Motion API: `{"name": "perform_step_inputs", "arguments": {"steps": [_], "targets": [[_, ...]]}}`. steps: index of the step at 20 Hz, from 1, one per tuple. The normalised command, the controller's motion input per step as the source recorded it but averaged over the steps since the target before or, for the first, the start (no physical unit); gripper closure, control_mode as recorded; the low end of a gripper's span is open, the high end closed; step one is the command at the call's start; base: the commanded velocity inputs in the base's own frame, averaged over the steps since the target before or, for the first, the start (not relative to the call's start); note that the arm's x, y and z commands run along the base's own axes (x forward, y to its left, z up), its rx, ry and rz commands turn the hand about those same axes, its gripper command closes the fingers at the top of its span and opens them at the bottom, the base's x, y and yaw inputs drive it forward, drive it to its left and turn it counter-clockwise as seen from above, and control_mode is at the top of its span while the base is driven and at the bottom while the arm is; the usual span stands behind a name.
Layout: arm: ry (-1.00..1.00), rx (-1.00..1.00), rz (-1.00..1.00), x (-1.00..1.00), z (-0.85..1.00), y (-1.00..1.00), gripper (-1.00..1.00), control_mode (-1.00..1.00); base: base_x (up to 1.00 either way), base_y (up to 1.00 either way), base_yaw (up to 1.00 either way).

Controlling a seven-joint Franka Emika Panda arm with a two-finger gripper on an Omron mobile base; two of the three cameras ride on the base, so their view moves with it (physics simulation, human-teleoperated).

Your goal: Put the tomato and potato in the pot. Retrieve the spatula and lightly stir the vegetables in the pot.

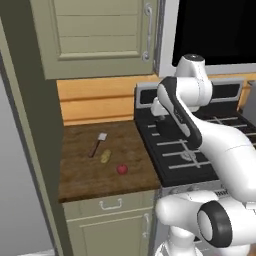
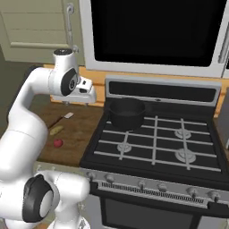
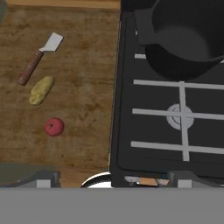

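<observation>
The tomato lies on the wooden counter, near its front edge, with the potato close behind it and the spatula just beyond the potato, its pale blade pointing toward the back wall. None of the three touch each other. In the left base view they are small: tomato, potato, spatula. In the right base view the arm cuts off part of the spatula.

The pot stands on the back left burner of the stove, right of the counter. Its inside looks dark and bare in the right base view; in the hand view its top is cut off. In the left base view the arm hides the pot.

The gripper hangs high above the counter beside the stove, jaws spread wide, pinching nothing.
</observation>
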Motion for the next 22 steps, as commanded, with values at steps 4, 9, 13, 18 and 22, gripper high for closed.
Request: {"name": "perform_step_inputs", "arguments": {"steps": [4,9,13,18,22], "targets": [[0.00,0.00,0.00,0.00,0.00,0.00,-1.00,1.00,0.42,0.46,0.00],[0.00,0.00,0.00,0.00,0.00,0.00,-1.00,1.00,0.97,0.05,-0.07],[0.00,0.00,0.00,0.00,0.00,0.00,-1.00,1.00,0.73,0.03,-0.07],[-0.04,-0.02,0.02,-0.19,-0.29,0.14,-1.00,-1.00,0.00,0.00,0.00],[-0.04,-0.11,0.11,-0.44,-0.84,0.73,-1.00,-1.00,0.00,0.00,0.00]]}}
